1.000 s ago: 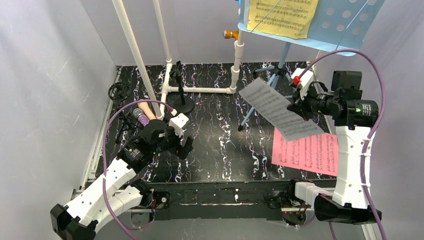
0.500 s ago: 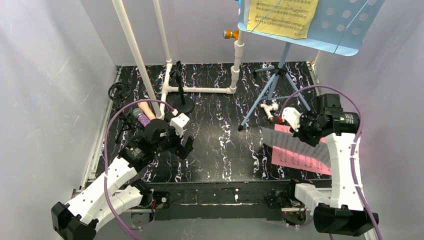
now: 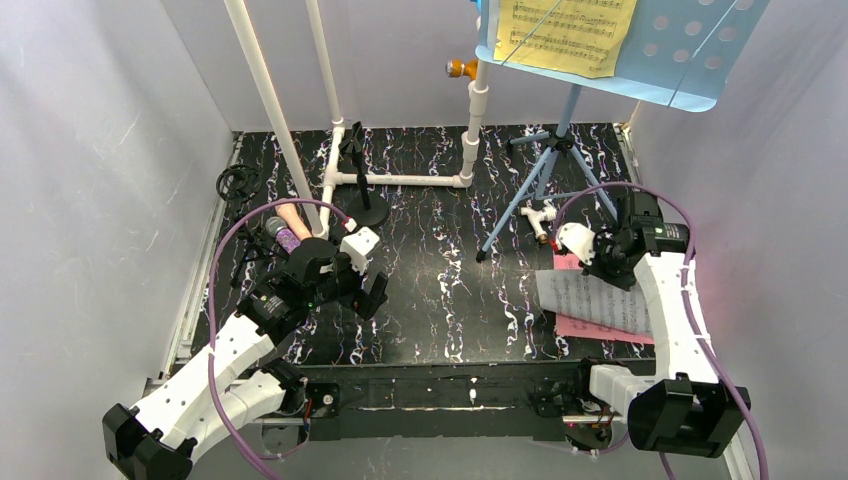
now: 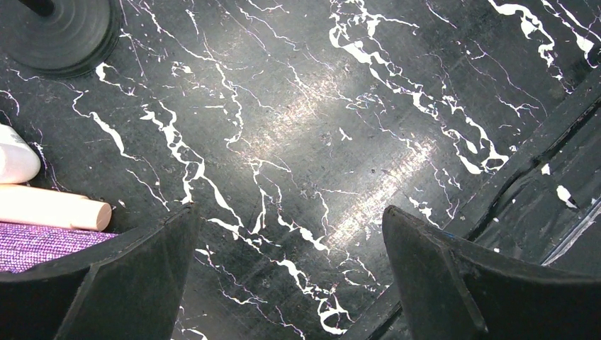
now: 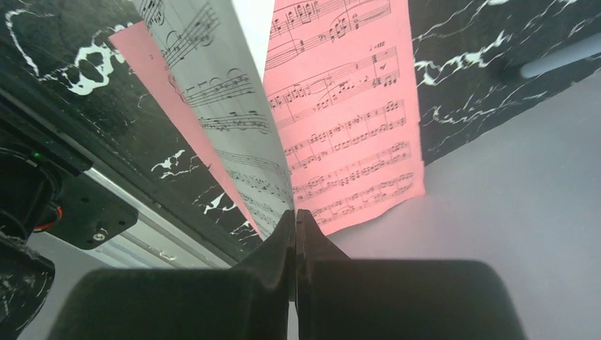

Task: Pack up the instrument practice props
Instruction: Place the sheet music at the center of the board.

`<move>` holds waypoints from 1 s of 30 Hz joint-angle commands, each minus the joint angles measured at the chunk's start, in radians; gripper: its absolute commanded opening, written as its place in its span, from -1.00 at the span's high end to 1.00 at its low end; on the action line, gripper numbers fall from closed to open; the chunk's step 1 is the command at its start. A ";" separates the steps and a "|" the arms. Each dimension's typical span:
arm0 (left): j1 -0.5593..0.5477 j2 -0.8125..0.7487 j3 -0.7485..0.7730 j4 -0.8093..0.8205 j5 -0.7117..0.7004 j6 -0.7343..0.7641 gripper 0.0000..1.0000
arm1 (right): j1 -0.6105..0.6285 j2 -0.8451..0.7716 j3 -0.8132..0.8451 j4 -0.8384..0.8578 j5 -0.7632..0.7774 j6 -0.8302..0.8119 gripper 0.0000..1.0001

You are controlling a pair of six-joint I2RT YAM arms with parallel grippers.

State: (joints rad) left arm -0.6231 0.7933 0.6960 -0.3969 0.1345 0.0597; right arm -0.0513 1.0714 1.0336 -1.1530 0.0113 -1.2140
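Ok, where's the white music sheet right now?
The white sheet is on the right of the top view, pinched in the right claw over the pink page.

Before the music rack [image 3: 682,72] — top page [image 3: 590,298] over bottom page [image 3: 606,331].

High overview; right wrist shares pink page [image 5: 340,106]

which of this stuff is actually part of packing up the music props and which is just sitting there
To pack:
white sheet-music page, pink page, yellow page, light-blue music rack, purple microphone, pink microphone, round-base mic mount

Just lying about:
white pipe frame, small white pipe fitting
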 commanded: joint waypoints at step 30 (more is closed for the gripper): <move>0.006 0.015 0.006 -0.008 0.014 0.003 -0.99 | 0.001 -0.215 0.039 -0.151 -0.069 0.014 0.97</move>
State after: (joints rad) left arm -0.6228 0.8108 0.6960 -0.3973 0.1390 0.0597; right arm -0.0521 0.8066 1.1458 -1.3983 -0.1520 -1.2263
